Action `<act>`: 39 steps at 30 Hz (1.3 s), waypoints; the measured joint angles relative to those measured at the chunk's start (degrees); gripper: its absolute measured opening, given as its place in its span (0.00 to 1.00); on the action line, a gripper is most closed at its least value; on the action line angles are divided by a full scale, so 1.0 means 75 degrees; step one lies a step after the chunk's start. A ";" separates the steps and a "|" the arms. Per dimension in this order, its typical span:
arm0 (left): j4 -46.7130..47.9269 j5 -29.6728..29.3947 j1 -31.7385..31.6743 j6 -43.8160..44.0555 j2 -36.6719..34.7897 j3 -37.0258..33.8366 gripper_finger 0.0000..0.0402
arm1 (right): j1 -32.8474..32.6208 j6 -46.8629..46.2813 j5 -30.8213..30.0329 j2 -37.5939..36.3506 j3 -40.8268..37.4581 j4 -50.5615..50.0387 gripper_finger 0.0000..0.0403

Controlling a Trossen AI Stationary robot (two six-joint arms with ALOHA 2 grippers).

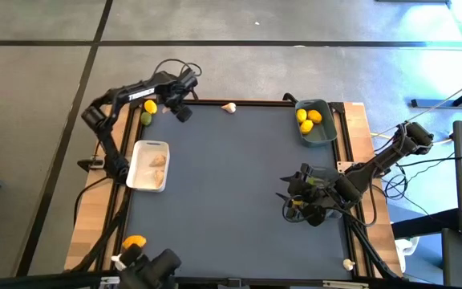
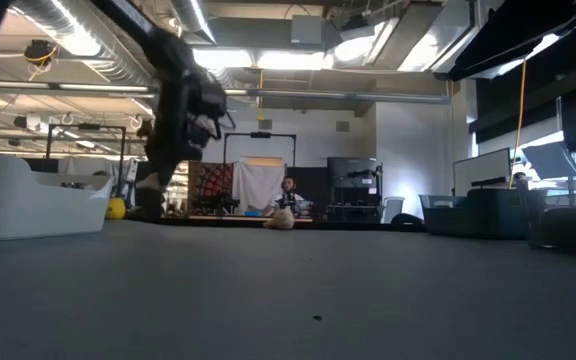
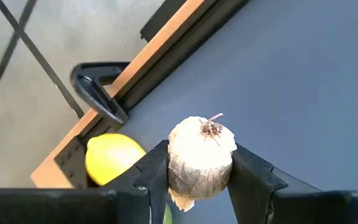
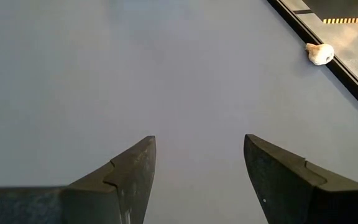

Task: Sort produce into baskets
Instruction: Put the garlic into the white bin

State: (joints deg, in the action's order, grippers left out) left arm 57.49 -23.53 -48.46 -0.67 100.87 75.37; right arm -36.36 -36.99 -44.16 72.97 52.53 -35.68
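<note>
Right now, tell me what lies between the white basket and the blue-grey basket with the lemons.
Nothing: the high view shows only bare dark mat between the white basket and the blue-grey basket. The loose garlic bulb lies beyond that line, at the far edge.

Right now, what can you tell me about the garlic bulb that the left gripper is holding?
The garlic bulb is off-white and knobbly, with dry papery skin and a small brown tuft of dried roots facing the wrist camera. It sits clamped between the two dark fingers of the left gripper, one on each side, and looks lifted off the mat. This is near the table's far left corner, with a yellow lemon lying just past it by the wooden edge.
</note>
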 joint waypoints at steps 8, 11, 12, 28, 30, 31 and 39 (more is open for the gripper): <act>0.1095 0.0003 0.0795 0.0235 -0.1554 0.0000 0.33 | 0.0000 0.0003 0.0001 -0.0003 0.0000 0.0000 0.60; 0.1533 0.0006 0.1134 0.0503 -0.2116 0.0000 0.33 | 0.0000 0.0003 0.0001 -0.0003 0.0000 -0.0001 0.60; 0.1667 0.0005 0.1255 0.0619 -0.2306 0.0000 0.33 | 0.0001 0.0003 0.0003 -0.0003 0.0000 -0.0003 0.60; 0.3265 0.0289 0.3483 0.3092 -0.4332 0.0000 0.33 | 0.0002 0.0003 0.0023 -0.0003 0.0000 -0.0003 0.60; 0.3357 0.0289 0.3768 0.3367 -0.4437 0.0000 0.33 | 0.0001 0.0003 0.0023 -0.0003 0.0000 -0.0001 0.60; 0.3395 0.0289 0.3918 0.3507 -0.4471 0.0000 0.33 | 0.0000 0.0003 0.0023 -0.0003 0.0000 -0.0003 0.60; 0.3529 0.0267 0.4888 0.4331 -0.4497 0.0000 0.33 | 0.0001 0.0003 0.0026 -0.0003 0.0000 -0.0003 0.60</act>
State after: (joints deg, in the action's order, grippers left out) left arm 83.96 -21.53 -11.80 31.81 67.15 75.37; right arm -36.35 -36.97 -43.97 72.95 52.53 -35.70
